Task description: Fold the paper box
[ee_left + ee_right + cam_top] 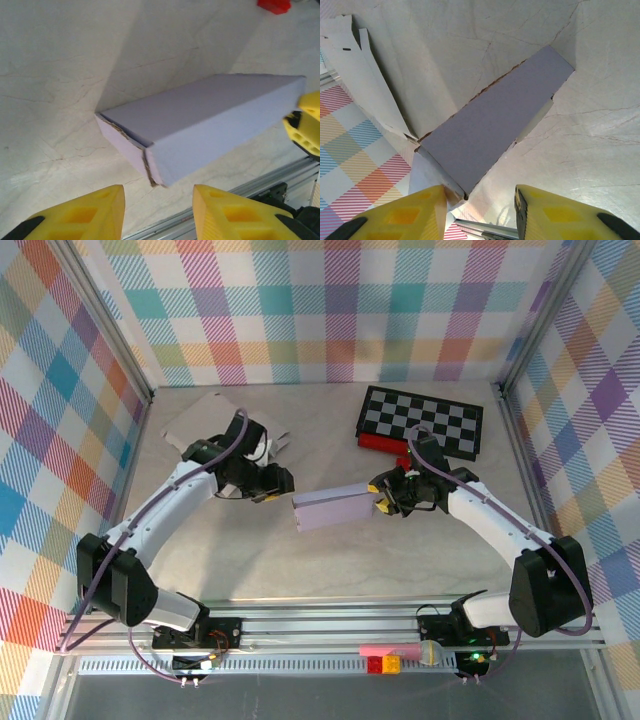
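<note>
Lavender paper box (335, 508) was held closed above the middle of the table (330, 575), its contents hidden. The left gripper (272, 490) reached toward its left end, fingers spread and empty. The right gripper (385, 502) met the right end, fingers also parted, grasping it. The left wrist view showed frayed cardboard edges at the box's near corner, while the overhead view took in a checkerboard (422, 420) behind.

White-shelled left arm (165, 502) and right arm (490, 515), black joints, purple cables, yellow ribbed fingers (85, 212).
</note>
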